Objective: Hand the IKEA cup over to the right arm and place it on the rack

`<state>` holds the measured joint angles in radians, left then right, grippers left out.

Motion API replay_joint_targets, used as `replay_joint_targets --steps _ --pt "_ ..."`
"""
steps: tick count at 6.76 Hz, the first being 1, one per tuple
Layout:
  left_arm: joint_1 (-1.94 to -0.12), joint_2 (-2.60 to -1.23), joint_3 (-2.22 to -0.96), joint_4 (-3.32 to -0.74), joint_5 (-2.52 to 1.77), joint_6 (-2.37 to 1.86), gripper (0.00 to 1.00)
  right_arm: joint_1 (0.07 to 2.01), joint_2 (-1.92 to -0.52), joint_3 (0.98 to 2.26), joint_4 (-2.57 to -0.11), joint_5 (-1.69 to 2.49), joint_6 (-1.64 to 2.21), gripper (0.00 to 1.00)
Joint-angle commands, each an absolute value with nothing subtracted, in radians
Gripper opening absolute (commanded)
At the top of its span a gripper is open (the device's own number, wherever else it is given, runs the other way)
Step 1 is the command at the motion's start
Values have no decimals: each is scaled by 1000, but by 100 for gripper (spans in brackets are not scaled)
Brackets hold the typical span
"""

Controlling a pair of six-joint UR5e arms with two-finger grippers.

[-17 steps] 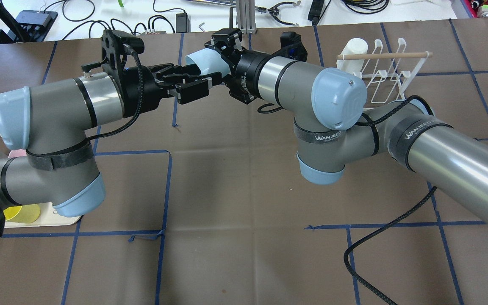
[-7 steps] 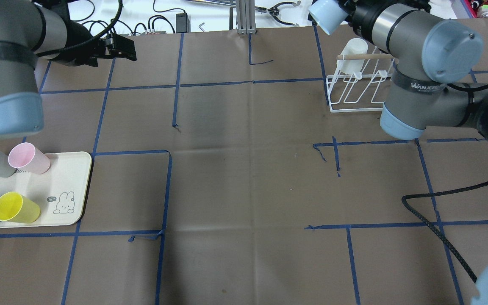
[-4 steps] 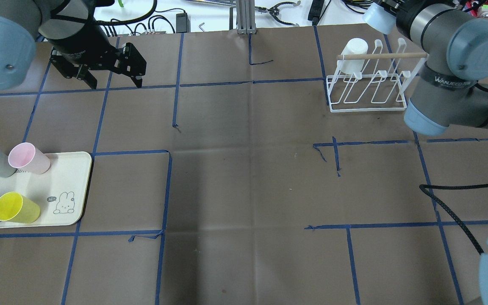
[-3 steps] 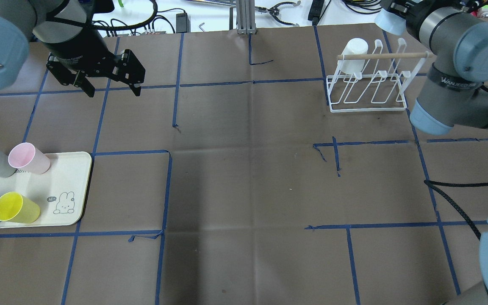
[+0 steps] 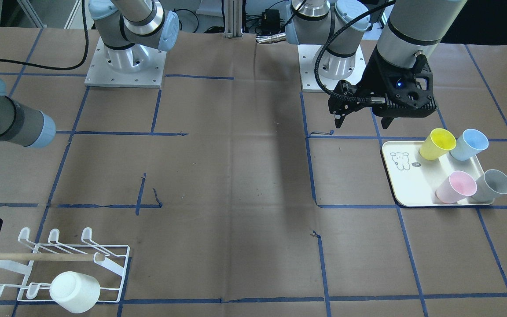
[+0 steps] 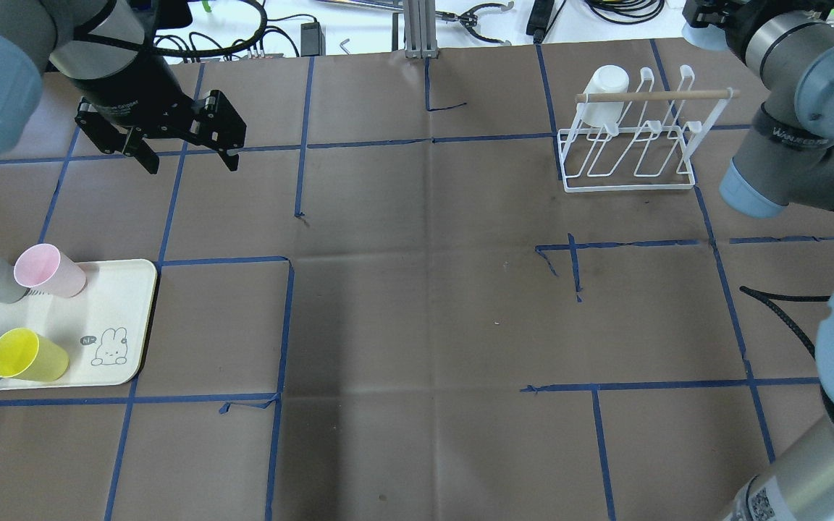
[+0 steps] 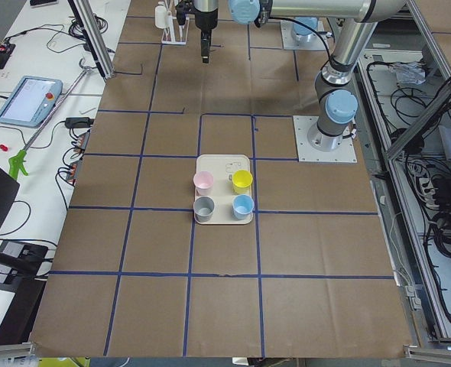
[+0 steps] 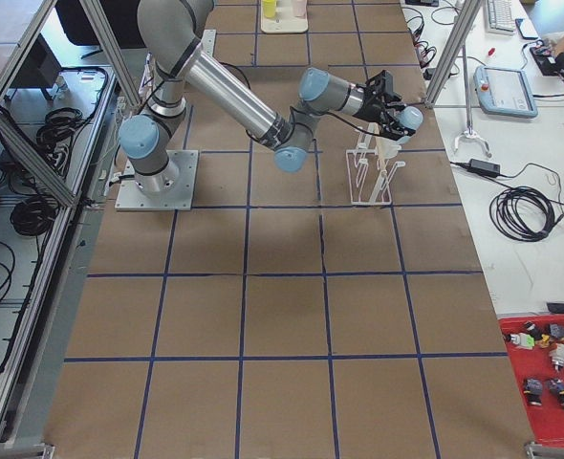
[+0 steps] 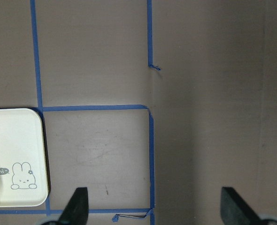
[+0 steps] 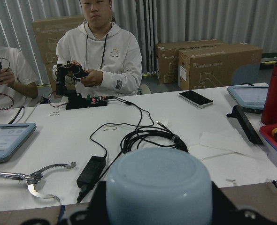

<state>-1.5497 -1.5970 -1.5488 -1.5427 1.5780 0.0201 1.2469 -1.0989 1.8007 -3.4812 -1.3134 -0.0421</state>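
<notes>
The light blue IKEA cup (image 10: 158, 185) lies sideways in my right gripper (image 6: 714, 14), which is shut on it, bottom toward the wrist camera. The cup (image 6: 699, 36) hangs over the table's far edge, just beyond the right end of the rack (image 6: 630, 155). This white wire rack has a wooden dowel (image 6: 656, 94), and a white cup (image 6: 603, 94) sits on its left prong. My left gripper (image 6: 191, 161) is open and holds nothing, pointing down over the far left of the table, with its fingertips (image 9: 77, 206) wide apart above bare paper.
A cream tray (image 6: 120, 325) at the near left holds several cups: grey, pink, blue and yellow. Beyond the far edge is a white bench with cables and tools, and two people sit behind it in the right wrist view. A black cable (image 6: 779, 307) trails near the right arm.
After the hand-over at mid-table the arms parted. My right arm carried the blue cup right, past the rack's end. My open left gripper swung left and turned downward.
</notes>
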Motion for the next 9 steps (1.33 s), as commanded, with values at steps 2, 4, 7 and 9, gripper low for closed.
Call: replay_joint_targets --steps 2,4,7,9 --pt "-1549 -1565 -1595 -1534 1575 -28 99 1241 -1011 1786 -3531 -1315 -74 15" --pt "-1549 -1562 -1594 -1535 1578 -46 100 1241 -968 1772 -3566 -1315 -72 15" --pt "-1549 -1560 -1588 -1539 1578 -63 100 1241 -947 1785 -3579 -1318 -68 23" --pt "-1549 -1562 -1588 -1539 1578 -63 100 1243 -951 1793 -3576 -1315 -61 83"
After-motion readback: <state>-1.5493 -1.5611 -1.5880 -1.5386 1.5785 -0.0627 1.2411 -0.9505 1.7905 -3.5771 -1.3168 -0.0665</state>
